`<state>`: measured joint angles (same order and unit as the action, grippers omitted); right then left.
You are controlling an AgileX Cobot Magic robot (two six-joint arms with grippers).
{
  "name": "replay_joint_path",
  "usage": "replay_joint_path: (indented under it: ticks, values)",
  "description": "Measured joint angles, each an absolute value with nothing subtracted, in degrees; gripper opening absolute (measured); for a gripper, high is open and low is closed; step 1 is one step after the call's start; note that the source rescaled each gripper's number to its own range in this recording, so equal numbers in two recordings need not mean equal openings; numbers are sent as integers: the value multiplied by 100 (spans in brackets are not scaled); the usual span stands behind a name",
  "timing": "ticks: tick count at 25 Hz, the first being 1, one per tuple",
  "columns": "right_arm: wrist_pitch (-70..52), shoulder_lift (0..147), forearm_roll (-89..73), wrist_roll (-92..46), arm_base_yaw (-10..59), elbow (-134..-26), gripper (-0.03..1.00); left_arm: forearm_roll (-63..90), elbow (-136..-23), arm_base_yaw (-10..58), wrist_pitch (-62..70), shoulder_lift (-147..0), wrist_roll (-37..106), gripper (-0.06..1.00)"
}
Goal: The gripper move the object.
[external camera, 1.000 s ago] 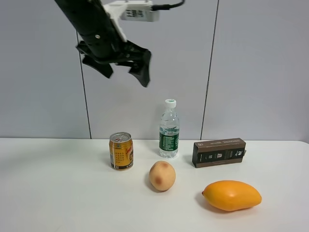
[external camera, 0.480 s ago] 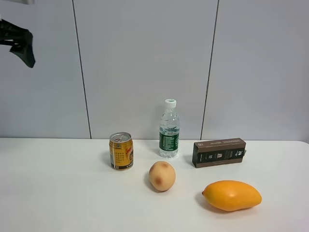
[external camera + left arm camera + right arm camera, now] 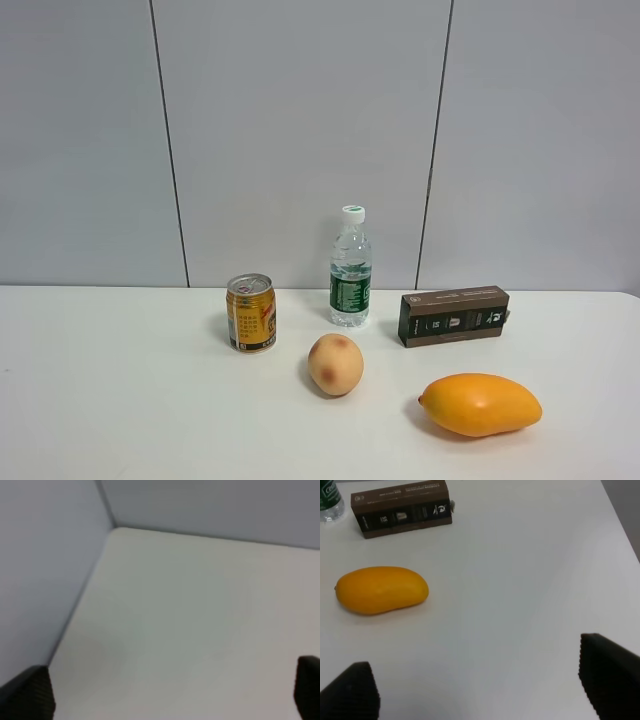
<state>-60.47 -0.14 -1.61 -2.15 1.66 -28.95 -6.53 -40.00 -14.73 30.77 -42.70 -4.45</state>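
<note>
White table (image 3: 100,400); mango (image 3: 480,404) front-right of can (image 3: 251,312), well apart; object (image 3: 336,364) near can, front-right, untouched. Claws of left gripper (image 3: 167,695), right gripper (image 3: 480,685) spread wide, empty. Advice: descend straight over fruit, jaws straddling, clear of can.

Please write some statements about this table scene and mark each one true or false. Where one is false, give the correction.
1. The peach rests on the table and touches no other thing. True.
2. The water bottle lies on its side. False: it stands upright.
3. The left tool is shut on the peach. False: it is open, with only bare table below it.
4. The mango lies in front of the brown box. True.
5. In the high view the can stands to the right of the water bottle. False: it stands to the left.
</note>
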Motion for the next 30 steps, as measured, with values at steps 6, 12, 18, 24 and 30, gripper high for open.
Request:
replay_joint_path:
  ticks: [6, 12, 18, 24, 30]
  values:
    - [-6047, -14, -161, -215, 166, -2895, 100, -317, -3360, -1598, 4134, -1847, -445, 100]
    - [-6047, -14, -161, -215, 166, -2895, 100, -99, -2976, -1598, 4976, -748, -404, 100]
    - [-6047, -14, -161, -215, 166, -2895, 100, 354, -2957, -1598, 4970, -334, -399, 100]
    - [-6047, -14, -161, -215, 166, -2895, 100, 635, -2950, -1598, 5021, 7, -140, 100]
    - [-6047, -14, -161, -215, 166, -2895, 100, 1029, -2950, -1579, 5138, 35, 436, 100]
